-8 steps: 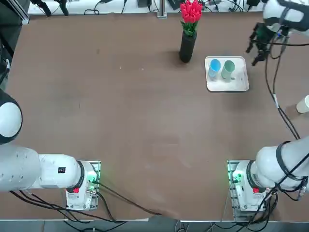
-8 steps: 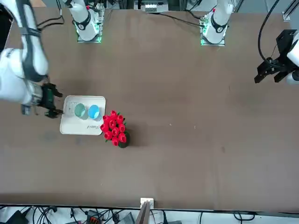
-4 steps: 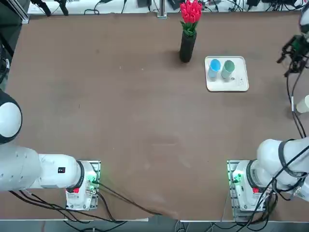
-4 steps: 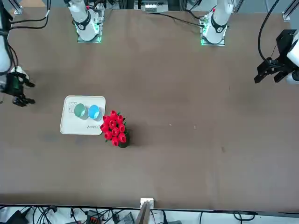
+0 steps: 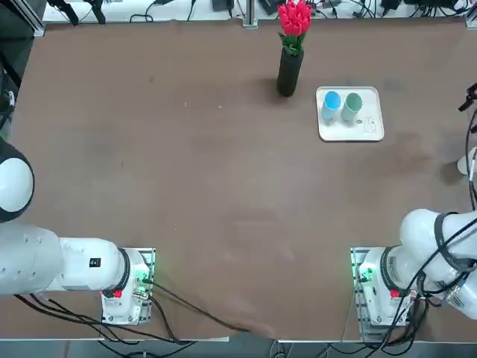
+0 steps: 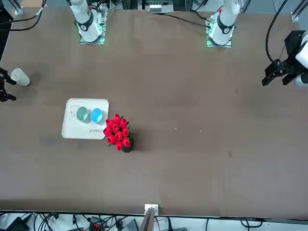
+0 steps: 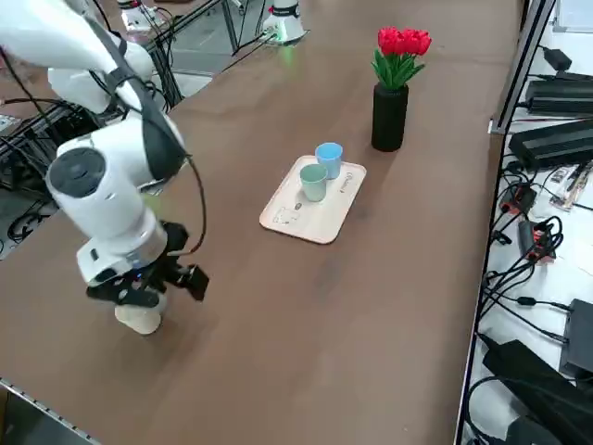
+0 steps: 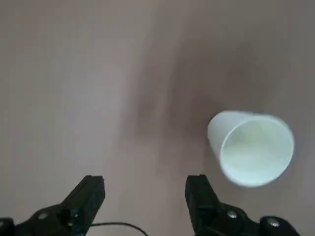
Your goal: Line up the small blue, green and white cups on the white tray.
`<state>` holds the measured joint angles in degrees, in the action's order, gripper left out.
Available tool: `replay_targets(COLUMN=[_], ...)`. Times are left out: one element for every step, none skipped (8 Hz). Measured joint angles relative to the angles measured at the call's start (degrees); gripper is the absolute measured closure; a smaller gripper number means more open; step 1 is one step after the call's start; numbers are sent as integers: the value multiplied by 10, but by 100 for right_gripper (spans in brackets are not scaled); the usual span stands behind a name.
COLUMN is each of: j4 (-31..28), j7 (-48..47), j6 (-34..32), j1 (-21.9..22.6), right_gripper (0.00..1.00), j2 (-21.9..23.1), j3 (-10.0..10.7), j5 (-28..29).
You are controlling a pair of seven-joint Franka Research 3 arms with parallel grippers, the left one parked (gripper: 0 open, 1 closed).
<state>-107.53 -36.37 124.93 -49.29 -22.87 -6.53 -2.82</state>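
Swung outward to the robot's right, tool (image 8: 145, 191) spread wide and empty, presumably to fetch the white cup (image 8: 253, 147) from the table (image 6: 192, 168); blue (image 5: 331, 105) and green cups (image 5: 352, 107) side by side on the white tray (image 5: 350, 133), leaving room for a third.

Right hand (image 5: 469, 116) edge-cropped in top view

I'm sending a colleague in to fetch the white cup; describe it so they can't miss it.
From the white tray, go toward the robot's right edge of the table. The white cup is there by the open right gripper, the only cup off the tray.
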Motion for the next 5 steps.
replay_targets(j4=[8,10,10,10,10], j7=[9,15,18,23,29], j6=[0,0,-1,-6,-14], j1=[-15,-27,-37,-49,-62], right_gripper=[0,0,0,1,1], j2=[-9,-13,-15,-17,-17], j3=[0,0,-1,-1,-1], j5=[-1,-1,-1,-2,-2])
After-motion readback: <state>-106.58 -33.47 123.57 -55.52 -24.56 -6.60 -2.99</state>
